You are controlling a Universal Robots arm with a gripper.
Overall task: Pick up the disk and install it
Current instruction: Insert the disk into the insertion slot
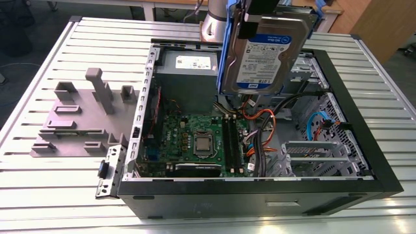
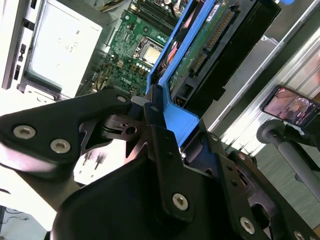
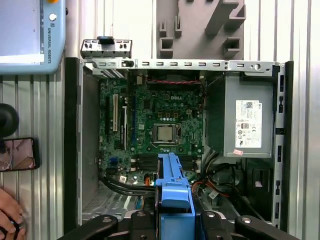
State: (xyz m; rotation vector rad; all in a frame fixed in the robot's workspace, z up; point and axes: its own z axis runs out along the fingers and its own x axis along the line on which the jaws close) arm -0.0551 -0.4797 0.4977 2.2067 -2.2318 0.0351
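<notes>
The disk (image 1: pixel 263 53), a silver hard drive with a white-and-blue label in a blue caddy, hangs tilted above the open computer case (image 1: pixel 364 165), over its rear middle. My gripper (image 1: pixel 255 17) is shut on the disk's upper end. In the second wrist view the black fingers (image 2: pixel 155 145) clamp the blue caddy (image 2: pixel 175 117), with the drive's circuit board facing the camera. The first wrist view looks down past the caddy (image 3: pixel 174 195) at the motherboard (image 3: pixel 155 130) below. The disk touches nothing in the case.
Inside the case are the grey power-supply box (image 1: pixel 187 73), loose cables (image 1: pixel 260 122) and a metal drive cage (image 1: pixel 318 156) at the exterior view's right. A grey fixture (image 1: pixel 78 117) lies on the slatted table beside the case. A hand (image 3: pixel 7 215) and a phone (image 3: pixel 17 154) are near the case.
</notes>
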